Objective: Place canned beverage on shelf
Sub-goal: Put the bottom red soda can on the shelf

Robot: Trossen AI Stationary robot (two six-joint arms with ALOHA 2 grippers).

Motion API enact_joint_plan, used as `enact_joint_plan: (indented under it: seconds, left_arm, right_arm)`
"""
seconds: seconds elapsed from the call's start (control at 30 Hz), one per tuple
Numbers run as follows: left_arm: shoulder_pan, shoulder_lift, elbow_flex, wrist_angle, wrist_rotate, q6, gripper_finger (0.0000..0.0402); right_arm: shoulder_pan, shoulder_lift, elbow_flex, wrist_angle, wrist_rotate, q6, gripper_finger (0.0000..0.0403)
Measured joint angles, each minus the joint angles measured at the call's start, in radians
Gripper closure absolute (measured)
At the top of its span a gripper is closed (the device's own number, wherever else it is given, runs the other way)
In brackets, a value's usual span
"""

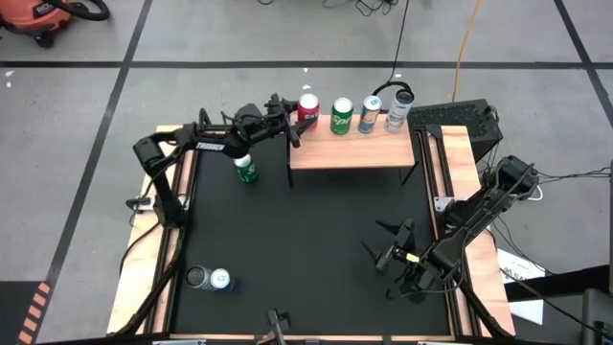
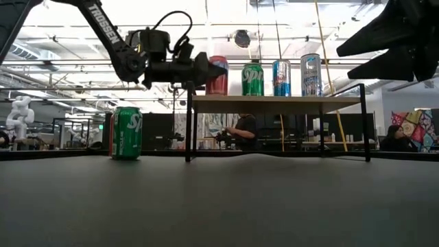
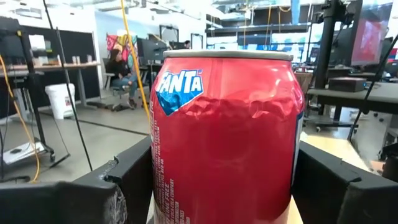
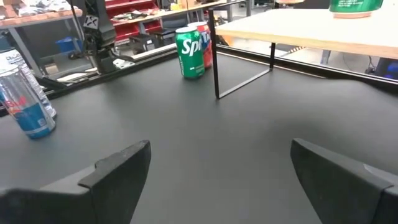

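A red Fanta can (image 3: 224,124) stands upright at the left end of the light-wood shelf (image 1: 350,151). My left gripper (image 1: 298,118) is shut on it. A green can (image 1: 342,116), a blue-and-white can (image 1: 370,114) and a white can (image 1: 398,109) stand in a row to its right on the shelf. A green Sprite can (image 1: 246,170) stands on the black mat to the left of the shelf. My right gripper (image 1: 388,241) is open and empty over the mat's near right part. My left gripper pinches the Fanta can between its two fingers, one on each side wall (image 3: 158,180) at the can's middle. The fingers (image 2: 199,71) lie level and come from the table's left. The can is upright, its base on the shelf's left end (image 2: 206,98).
Two more cans (image 1: 198,278) (image 1: 220,280) stand on the mat near its left near corner. Wooden side rails (image 1: 144,278) frame the mat. The shelf's thin black legs (image 2: 188,127) stand on the mat. The mat's middle (image 1: 316,240) is bare.
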Motion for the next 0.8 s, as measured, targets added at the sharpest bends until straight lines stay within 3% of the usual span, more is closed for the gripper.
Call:
enact_joint_plan:
  seconds: [0.6,0.8]
  left_arm:
    - [0.0,0.03,0.002,-0.03,-0.028,0.036,0.0115]
    - [0.0,0.03,0.002,-0.032,-0.065,0.036,0.0063]
  right_arm:
    - [0.0,0.0,0.0,-0.001,0.0,-0.008,0.0027]
    - [-0.001,0.0,0.0,-0.001,0.0,-0.026,0.0027]
